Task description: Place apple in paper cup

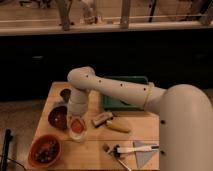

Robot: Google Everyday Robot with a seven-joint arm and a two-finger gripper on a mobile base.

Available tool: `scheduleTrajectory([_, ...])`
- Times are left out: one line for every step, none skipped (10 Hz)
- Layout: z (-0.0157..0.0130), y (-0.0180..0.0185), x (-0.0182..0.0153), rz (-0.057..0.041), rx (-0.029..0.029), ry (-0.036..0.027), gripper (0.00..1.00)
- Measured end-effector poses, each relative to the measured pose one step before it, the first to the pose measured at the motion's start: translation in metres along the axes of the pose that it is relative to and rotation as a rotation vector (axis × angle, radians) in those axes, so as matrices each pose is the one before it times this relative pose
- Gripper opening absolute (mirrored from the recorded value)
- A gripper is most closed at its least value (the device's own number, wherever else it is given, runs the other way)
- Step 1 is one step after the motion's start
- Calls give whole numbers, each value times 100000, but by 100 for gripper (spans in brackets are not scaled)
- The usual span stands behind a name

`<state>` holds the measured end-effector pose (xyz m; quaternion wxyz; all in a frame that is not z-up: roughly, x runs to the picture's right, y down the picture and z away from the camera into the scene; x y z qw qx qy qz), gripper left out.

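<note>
The apple (76, 126) is a small orange-red round fruit, seen at the mouth of the short white paper cup (78, 134), which stands on the wooden table near its left middle. My gripper (76, 118) hangs at a slant from the white arm, right above the apple and the cup. The arm's wrist hides the gripper's grip. I cannot tell whether the apple rests in the cup or is still held.
A dark bowl (57, 116) sits just left of the cup. An orange-brown bowl (44, 150) is at the front left, a dark metal cup (65, 94) behind. A green tray (125, 95), a yellow banana-like item (118, 127) and utensils (125, 149) lie to the right.
</note>
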<state>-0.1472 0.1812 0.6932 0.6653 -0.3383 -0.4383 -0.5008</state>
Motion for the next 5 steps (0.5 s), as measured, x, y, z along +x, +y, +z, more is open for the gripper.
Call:
scheduleTrajectory([-26, 32, 42, 354, 84, -479, 19])
scheduleTrajectory([-23, -66, 0, 66, 83, -497, 28])
scheduleTrajectory([10, -52, 31, -82, -98, -328, 37])
scheduleTrajectory([-3, -72, 38, -108, -242, -356, 49])
scheduleTrajectory([-16, -110, 49, -198, -33, -304, 59])
